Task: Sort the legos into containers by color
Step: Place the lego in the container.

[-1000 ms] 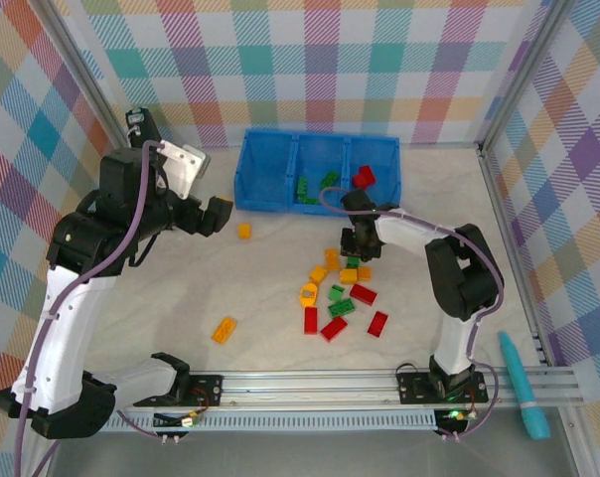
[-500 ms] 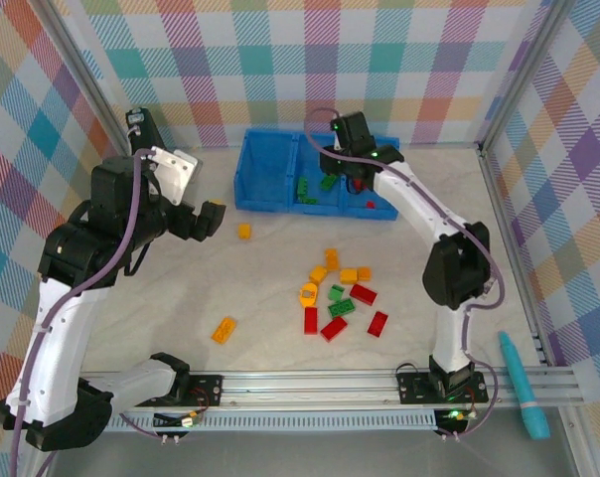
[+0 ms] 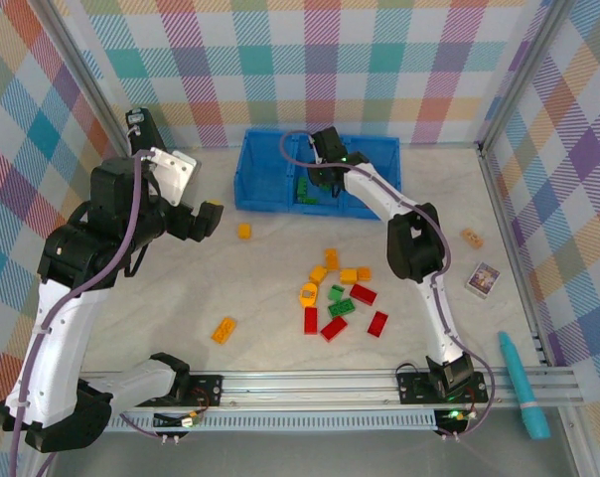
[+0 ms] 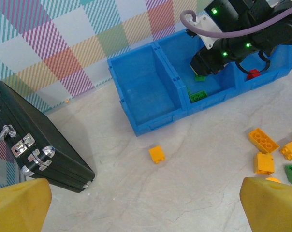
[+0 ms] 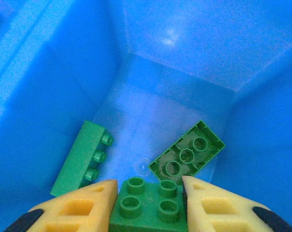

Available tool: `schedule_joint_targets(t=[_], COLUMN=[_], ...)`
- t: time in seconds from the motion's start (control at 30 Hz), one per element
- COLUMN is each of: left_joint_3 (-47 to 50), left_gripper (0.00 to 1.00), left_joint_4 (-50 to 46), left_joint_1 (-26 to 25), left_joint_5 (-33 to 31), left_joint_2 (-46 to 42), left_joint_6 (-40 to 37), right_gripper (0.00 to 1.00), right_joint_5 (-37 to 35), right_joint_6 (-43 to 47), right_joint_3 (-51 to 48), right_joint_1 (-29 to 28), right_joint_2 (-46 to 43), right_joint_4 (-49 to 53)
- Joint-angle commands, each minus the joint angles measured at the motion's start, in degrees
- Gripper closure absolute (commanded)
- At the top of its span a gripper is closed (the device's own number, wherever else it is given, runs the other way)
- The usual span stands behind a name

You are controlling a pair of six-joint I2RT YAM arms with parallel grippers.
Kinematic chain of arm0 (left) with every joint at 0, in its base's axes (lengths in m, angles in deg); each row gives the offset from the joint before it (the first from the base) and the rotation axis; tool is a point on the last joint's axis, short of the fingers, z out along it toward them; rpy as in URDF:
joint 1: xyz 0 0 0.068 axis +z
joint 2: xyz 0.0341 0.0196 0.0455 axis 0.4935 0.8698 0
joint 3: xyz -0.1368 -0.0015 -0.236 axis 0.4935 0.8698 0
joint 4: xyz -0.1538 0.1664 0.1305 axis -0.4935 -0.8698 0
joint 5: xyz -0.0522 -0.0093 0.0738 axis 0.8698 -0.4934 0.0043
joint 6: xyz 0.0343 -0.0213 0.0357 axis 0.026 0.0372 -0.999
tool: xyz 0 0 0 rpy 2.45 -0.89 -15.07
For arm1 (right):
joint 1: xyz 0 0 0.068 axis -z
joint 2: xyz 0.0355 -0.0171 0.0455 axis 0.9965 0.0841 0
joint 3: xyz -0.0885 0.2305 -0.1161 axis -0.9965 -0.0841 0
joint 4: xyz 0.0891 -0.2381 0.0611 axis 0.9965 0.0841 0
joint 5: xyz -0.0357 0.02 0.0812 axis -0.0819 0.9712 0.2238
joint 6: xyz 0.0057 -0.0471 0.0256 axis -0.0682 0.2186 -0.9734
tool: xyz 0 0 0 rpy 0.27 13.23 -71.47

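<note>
At the far left I see a black latched case (image 4: 35,140) lying on the table against the wall. My left gripper (image 3: 207,216) hangs above the table just to its right, its fingers spread wide and holding nothing. Below it, one yellow-orange lego (image 3: 244,231) lies alone near the front of the blue bin (image 3: 265,189), and another orange lego (image 3: 224,330) lies well apart on the near left. My right gripper (image 5: 149,187) reaches down into the bin's middle compartment, letting go of a green lego (image 5: 148,210) with its studs facing up. Beneath it on the compartment floor lie a long green brick (image 5: 83,159) on its side and a flat green brick (image 5: 187,154) tilted by the right wall. A red lego (image 4: 253,74) is in the right compartment. A cluster of red, green and orange legos (image 3: 340,293) lies mid-table. Further right are a tan piece (image 3: 471,238), a printed card (image 3: 482,278) and a teal tool (image 3: 524,386).
</note>
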Motion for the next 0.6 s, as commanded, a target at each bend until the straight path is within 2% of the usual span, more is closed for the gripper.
schedule_joint_targets(t=[0.0, 0.1, 0.33, 0.57], left_joint_3=[0.0, 0.0, 0.4, -0.4], left_gripper=[0.0, 0.0, 0.0, 0.0], left_joint_4=[0.3, 0.2, 0.3, -1.9], left_joint_1=[-0.6, -0.6, -0.6, -0.6], left_joint_5=[-0.4, -0.3, 0.8, 3.4], left_joint_2=[-0.1, 0.1, -1.1, -4.0], left_joint_6=[-0.9, -0.7, -0.3, 1.8], right_gripper=[0.64, 0.62, 0.46, 0.45], right_joint_5=[-0.5, -0.2, 4.5, 6.6], right_joint_6=[0.9, 1.0, 1.0, -1.4], right_joint_3=[2.3, 2.2, 2.9, -4.1], right_joint_1=[-0.5, -0.5, -0.5, -0.7], right_joint_2=[-0.6, -1.9, -4.8, -12.6], right_joint_4=[-0.1, 0.6, 5.2, 5.9])
